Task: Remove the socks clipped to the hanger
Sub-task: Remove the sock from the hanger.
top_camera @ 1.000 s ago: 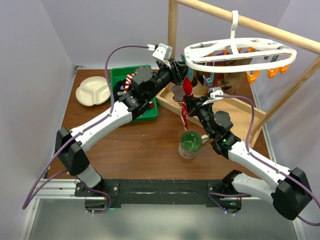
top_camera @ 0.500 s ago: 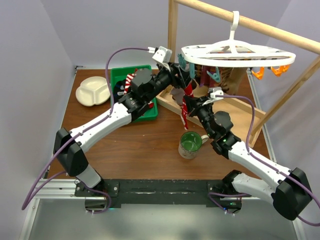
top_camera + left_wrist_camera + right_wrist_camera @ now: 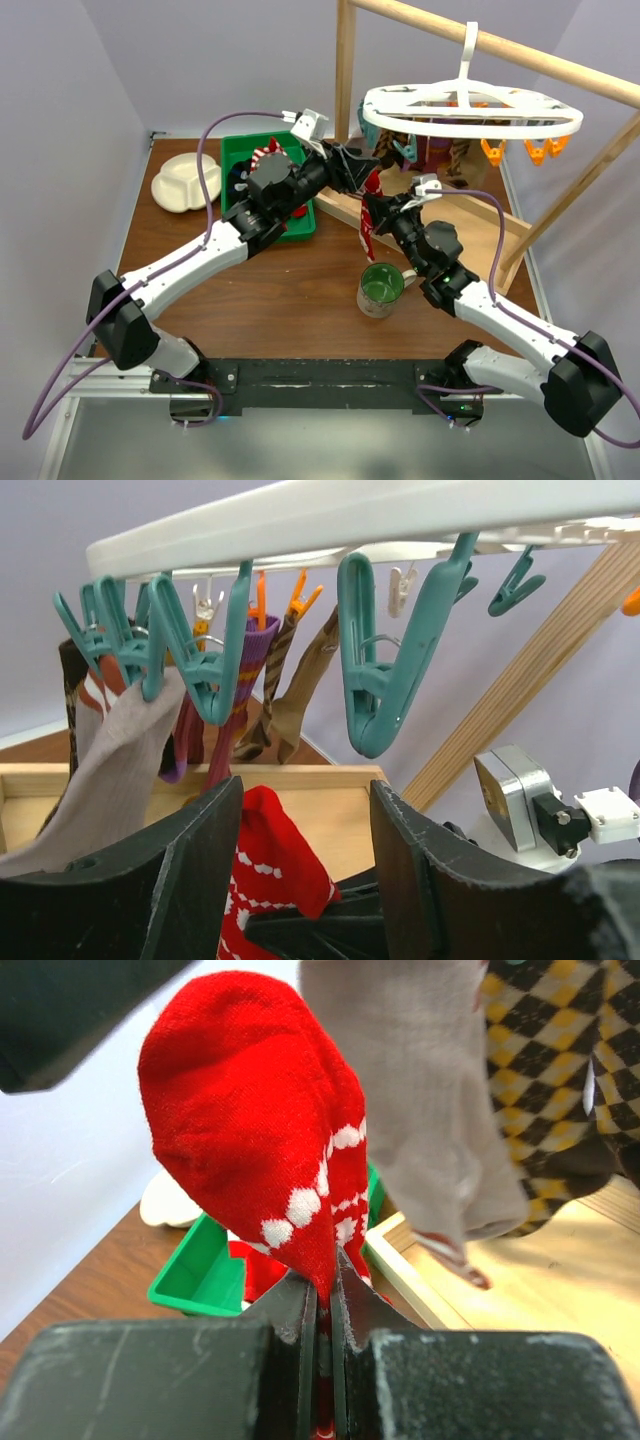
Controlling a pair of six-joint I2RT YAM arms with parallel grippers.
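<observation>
The white oval hanger [image 3: 470, 108] hangs from the wooden pole, its rim [image 3: 400, 515] carrying teal clips [image 3: 385, 680] and orange ones. A grey sock [image 3: 110, 770], a purple sock [image 3: 240, 695] and a brown sock [image 3: 300, 685] hang clipped; a checkered sock [image 3: 560, 1070] hangs beside the grey one [image 3: 430, 1110]. A red-and-white sock [image 3: 370, 215] is free of the clips, with my right gripper [image 3: 373, 205] shut on it [image 3: 260, 1130]. My left gripper [image 3: 355, 172] stands open just below the clips, the red sock's tip [image 3: 275, 860] between its fingers.
A green bin [image 3: 240, 150] holding socks sits at the back left, a white divided plate [image 3: 188, 182] beside it. A green mug [image 3: 381, 288] stands under my right arm. The wooden frame's post [image 3: 345, 60] and base tray [image 3: 480, 225] stand at the back right.
My left gripper opened and drew back left and down from the hanger's rim. The hanger swung and settled more level. The right gripper kept its hold on the red sock.
</observation>
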